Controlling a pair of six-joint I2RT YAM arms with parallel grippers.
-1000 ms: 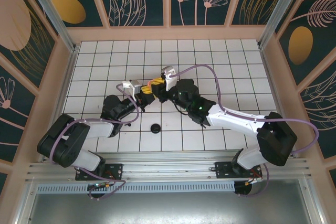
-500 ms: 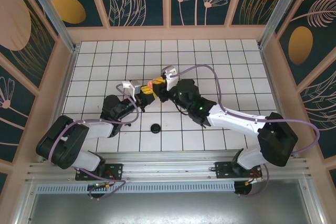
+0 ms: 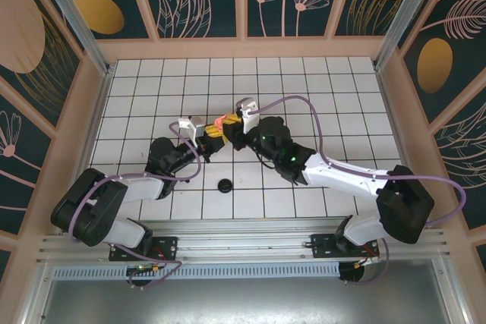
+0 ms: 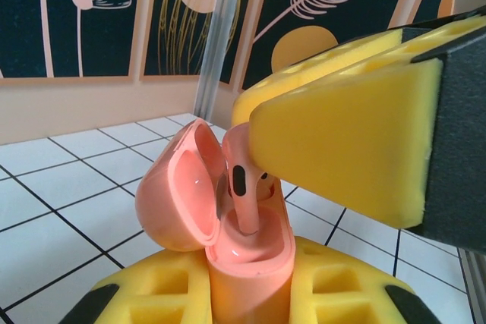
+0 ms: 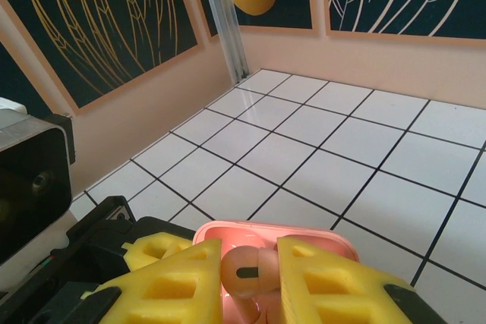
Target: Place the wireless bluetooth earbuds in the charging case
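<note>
From where I stand, the white tiled table is boxed in by a low peach wall at the far side and at both flanks, with slanted metal posts in the far corners and a metal rail along the near edge, where the two arm bases are bolted. The far rows of tiles and the whole right side lie open. The two arms crowd together just left of the middle. I count one charging case, salmon-pink with its lid tipped back, standing upright and pinched at its base by the left hand. I count one salmon-pink earbud, pinched at its head by the yellow pads of the right hand. Its stem points down into the case's well, but I cannot tell whether it is fully seated. From the right wrist view the earbud's head sits between the two pads, just above the case rim. One black round disc lies alone on a tile nearer the rail, between the arms and apart from both hands.
</note>
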